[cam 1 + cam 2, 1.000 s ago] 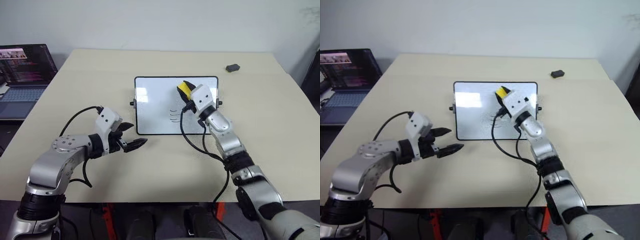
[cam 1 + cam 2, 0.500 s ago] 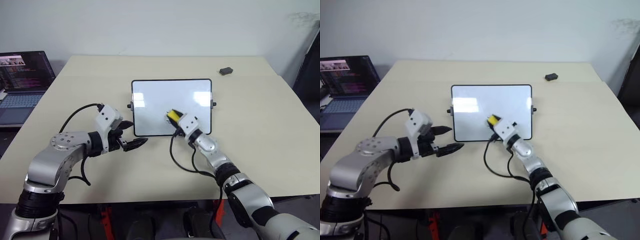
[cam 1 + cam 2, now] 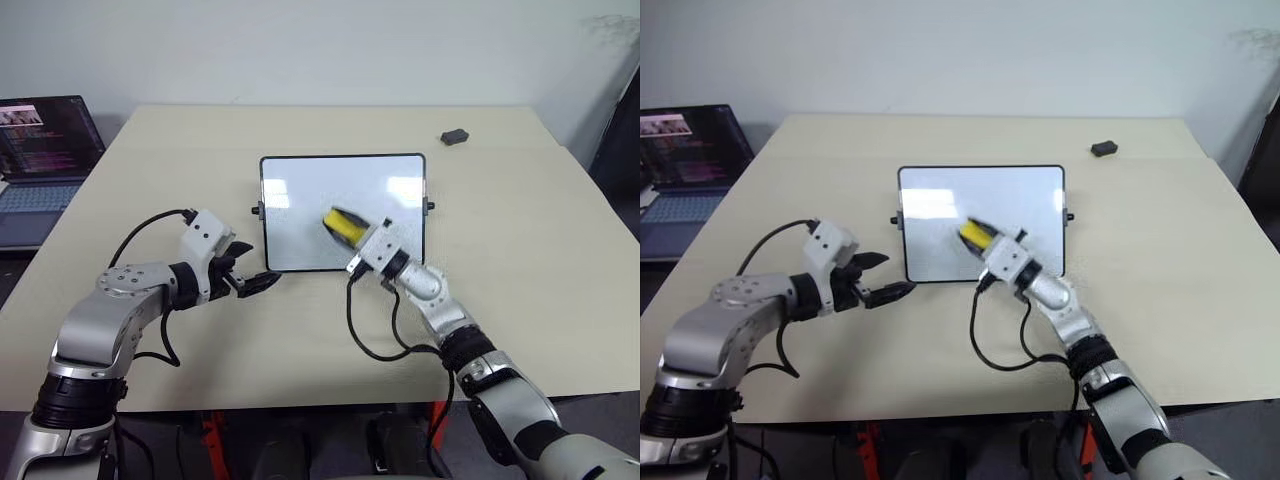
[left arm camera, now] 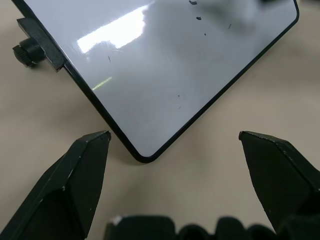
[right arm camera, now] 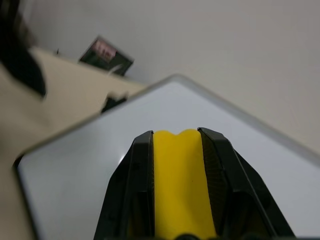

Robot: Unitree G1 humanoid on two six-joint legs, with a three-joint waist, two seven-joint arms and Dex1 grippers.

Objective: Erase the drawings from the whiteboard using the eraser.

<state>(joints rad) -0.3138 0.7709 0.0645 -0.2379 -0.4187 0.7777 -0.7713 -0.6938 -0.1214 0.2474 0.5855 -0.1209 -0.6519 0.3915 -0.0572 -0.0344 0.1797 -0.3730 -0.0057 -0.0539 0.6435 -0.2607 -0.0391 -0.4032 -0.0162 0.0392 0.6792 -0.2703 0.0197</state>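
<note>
The eraser is a small yellow oblong block, clamped between the right gripper's two black fingers over the near-middle of the whiteboard. Its long axis runs along those fingers, slanting far and left. The board — white, glossy, thin black frame — stands tilted on the table. The left gripper, fingers spread and empty, hovers just beside the board's near-left corner.

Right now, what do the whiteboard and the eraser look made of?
Whiteboard: glossy white panel, probably coated plastic or enamel, given the bright reflections; thin black frame, likely plastic. Eraser: matte yellow block, foam or plastic by its look, pinched in the right gripper.
</note>
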